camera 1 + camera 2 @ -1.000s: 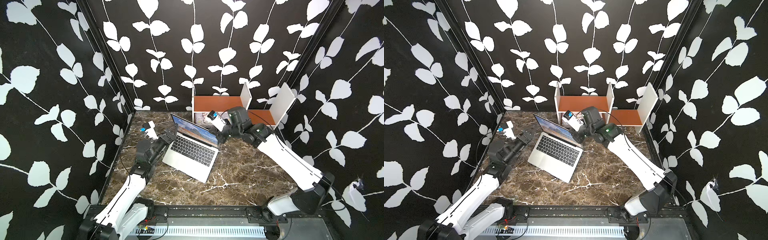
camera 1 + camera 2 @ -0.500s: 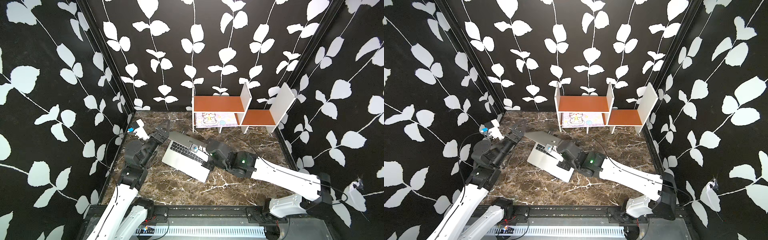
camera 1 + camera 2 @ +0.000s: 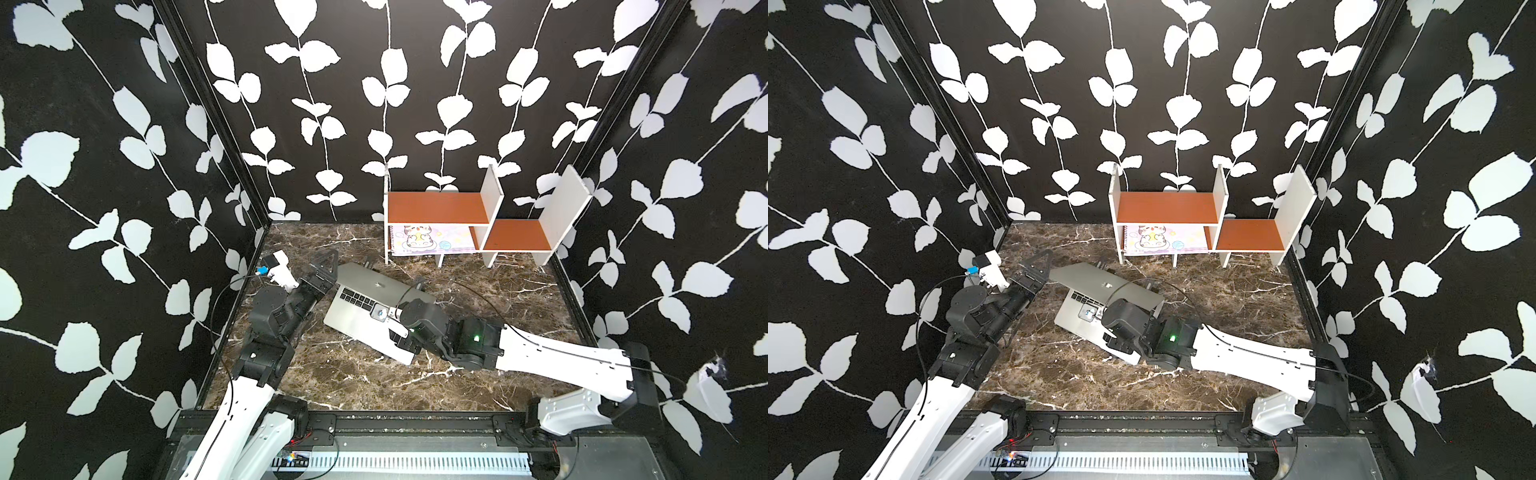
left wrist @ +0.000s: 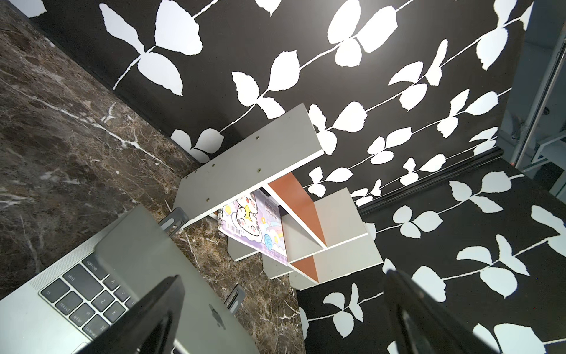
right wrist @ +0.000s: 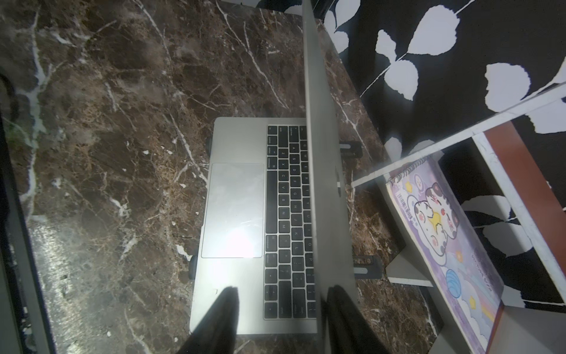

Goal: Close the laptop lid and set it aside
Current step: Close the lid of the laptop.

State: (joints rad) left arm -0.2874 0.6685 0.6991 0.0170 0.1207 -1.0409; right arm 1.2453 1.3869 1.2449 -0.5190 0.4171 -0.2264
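Closing looks like the step in hand. In both top views the laptop (image 3: 353,332) lies left of centre on the bench (image 3: 498,286). Its long axis runs from far-left to near-right, with the hinge toward the shelf (image 3: 436,208) and the open mouth toward the near-left corner. The laptop lid (image 3: 382,284) hangs low over the keys, not yet flat. The left gripper (image 3: 326,272) hovers wide open just beside the lid's far-left corner, probably placed to steady the machine. The right arm lies low by the near-right corner, its fingers hidden under the wrist. In the left wrist view the lid's outer face slopes past one finger (image 4: 159,306); the jaws hold nothing, and I cannot tell whether that finger touches the lid. In the right wrist view the right gripper (image 5: 281,289) straddles the lid's side edge with jaws parted. One finger is over the palm rest and clear of the lid, the other is behind the outer face, so it guides rather than pinches. Arms of a black stand (image 5: 364,266) show beyond the hinge.
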